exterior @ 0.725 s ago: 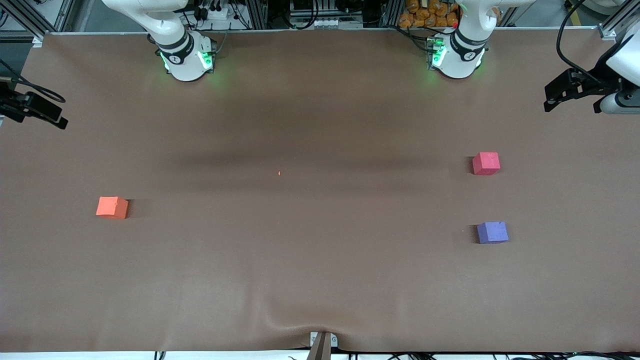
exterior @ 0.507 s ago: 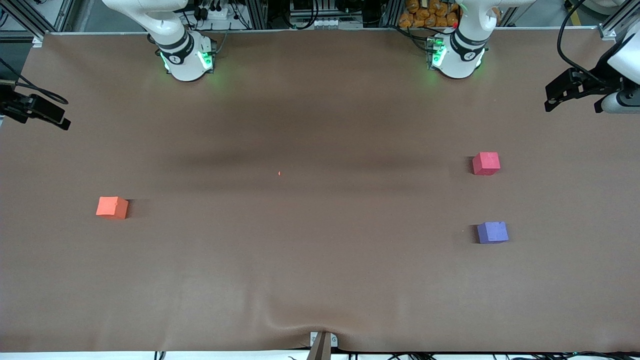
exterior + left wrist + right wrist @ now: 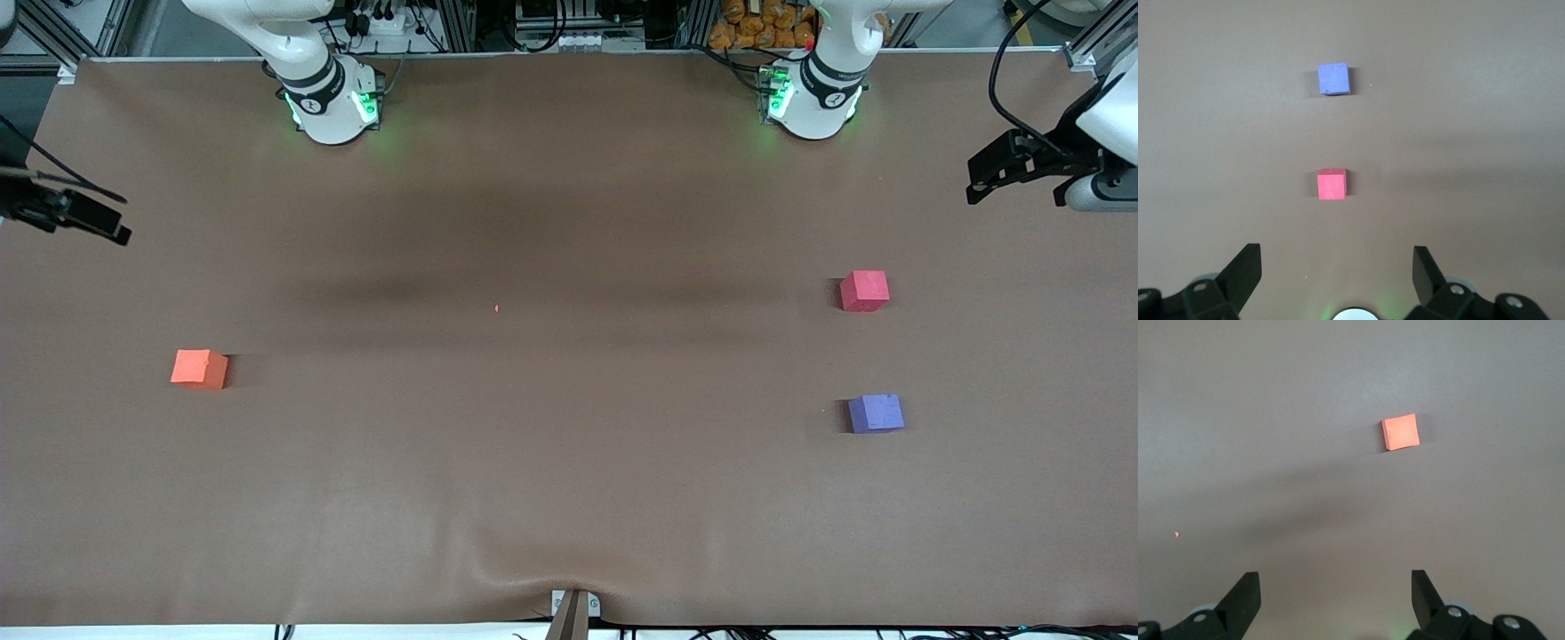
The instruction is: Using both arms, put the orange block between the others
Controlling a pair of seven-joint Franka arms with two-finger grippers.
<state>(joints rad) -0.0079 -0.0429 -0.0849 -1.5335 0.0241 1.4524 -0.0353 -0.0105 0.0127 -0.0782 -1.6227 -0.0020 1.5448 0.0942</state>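
Orange matte foam cube [image 3: 199, 368] untouched on brown table cover [image 3: 569, 498], well apart from pinkish-red foam cube [image 3: 864, 291] and purple foam cube [image 3: 876, 413]; left gripper [image 3: 1337, 275] and right gripper [image 3: 1335, 596] both spread wide, empty, high above, no cube moved yet.

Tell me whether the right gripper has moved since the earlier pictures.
Yes. In the front view the right gripper has shifted slightly lower and toward the orange block, which lies where it did on the table. Its fingers are open.
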